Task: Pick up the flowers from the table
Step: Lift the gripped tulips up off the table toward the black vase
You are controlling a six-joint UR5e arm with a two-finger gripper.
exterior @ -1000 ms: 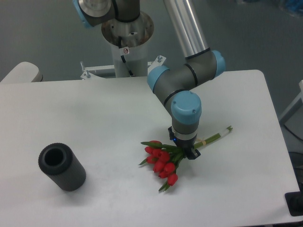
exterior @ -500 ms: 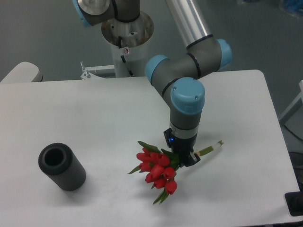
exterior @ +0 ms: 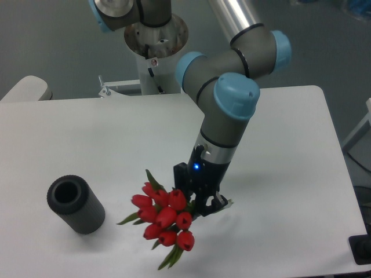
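Since the black two-finger end effector point(exterior: 203, 200) is clamped on the stems of the small bunch of red tulip buds with green leaves point(exterior: 163, 217), the thing that matters now is how the bunch hangs from it; the buds fan out to the lower left of the end effector, toward the camera, and the long axis runs from those buds up and right through the grip, with just a pale stub of stem poking out on the far side; looks to me like the bunch is already clear of the large white flat desk point(exterior: 290, 231), but with one camera angle I can't swear there's a gap under the lowest buds; the actual contact between fingers and stems is hidden behind leaves and the wrist, so I can't tell how much stem is caught, and the pale band isn't visible; the dark grey hollow cylinder point(exterior: 75, 204) lies well apart on the left side, not in the way.
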